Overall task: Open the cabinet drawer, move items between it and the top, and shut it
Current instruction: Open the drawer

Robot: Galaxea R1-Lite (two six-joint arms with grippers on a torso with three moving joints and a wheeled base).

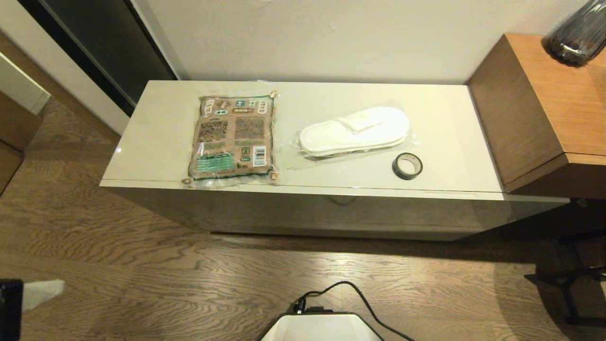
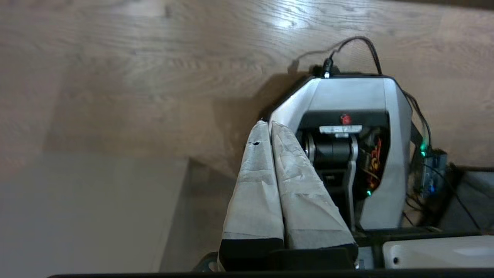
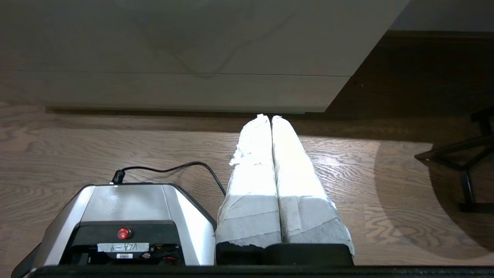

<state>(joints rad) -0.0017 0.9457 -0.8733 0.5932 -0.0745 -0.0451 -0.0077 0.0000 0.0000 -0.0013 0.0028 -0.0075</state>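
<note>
On the glossy off-white top lie three items: a brown-and-green printed packet at the left, white slippers in clear wrap in the middle, and a small black tape roll near the front right. The cabinet drawer below is closed; its front also shows in the right wrist view. Only my left gripper appears in the head view. My left gripper hangs shut and empty over the floor beside the robot base. My right gripper is shut and empty, low over the floor, pointing at the cabinet's bottom edge.
An orange-brown wooden side unit rises at the cabinet's right, with a dark glass vase on it. The robot base with a black cable stands on the wood floor before the cabinet. A black metal stand is at the right.
</note>
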